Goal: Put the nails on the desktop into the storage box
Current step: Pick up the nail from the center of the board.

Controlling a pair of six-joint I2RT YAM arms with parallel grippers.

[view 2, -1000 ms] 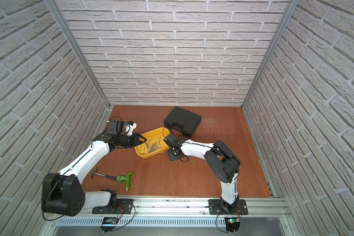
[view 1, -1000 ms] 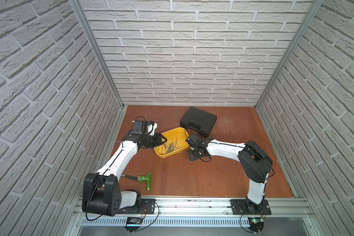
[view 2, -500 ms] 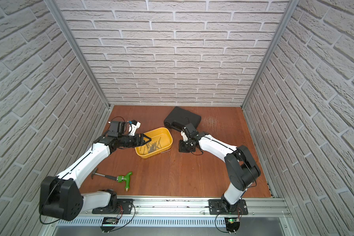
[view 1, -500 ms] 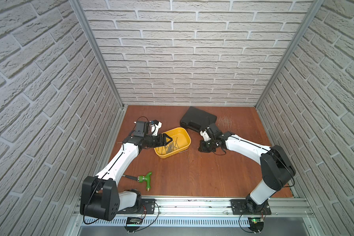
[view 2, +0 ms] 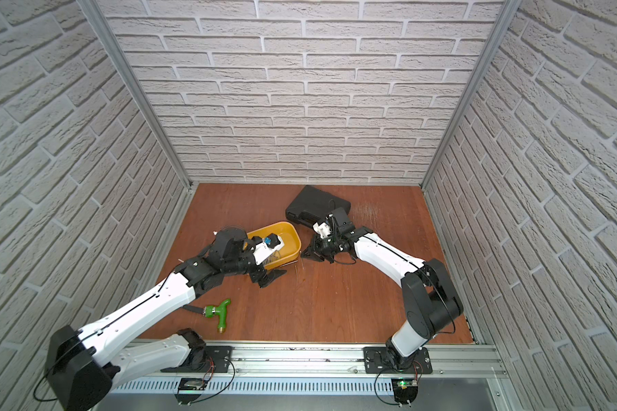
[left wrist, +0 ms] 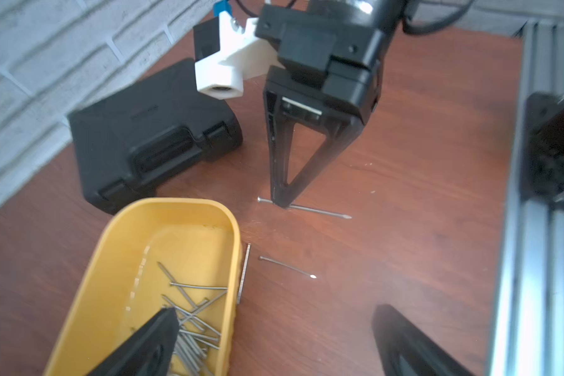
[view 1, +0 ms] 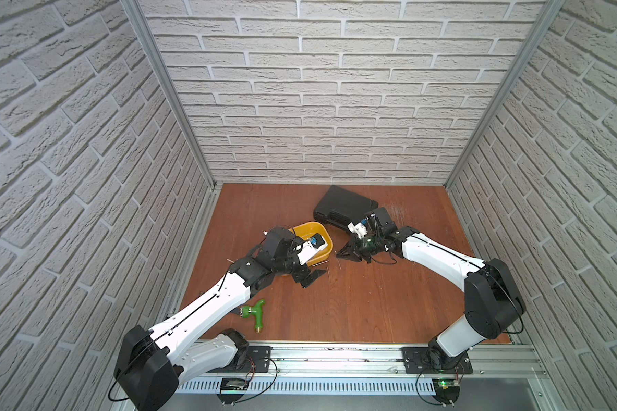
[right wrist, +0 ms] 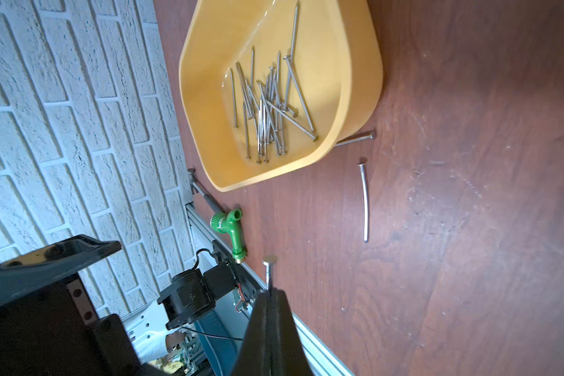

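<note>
In both top views the right gripper (view 1: 338, 253) is noted just beside the storage box (view 1: 309, 227), well above the desktop (view 1: 371, 302). Left wrist view: its fingers (left wrist: 275, 146) are pinched on a nail (left wrist: 306, 211) held crosswise; the left gripper (left wrist: 277, 311), spread wide, empty, is held high above the box wall, nearer two loose nails (left wrist: 287, 267). Right wrist view: the other nails (right wrist: 267, 107) are heaped inside the box. No writing is legible.

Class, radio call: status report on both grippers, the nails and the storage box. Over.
Left gripper open, high above storage box wall. Right gripper shut on a nail well above the desktop. Two loose nails beside box. Nothing between.
</note>
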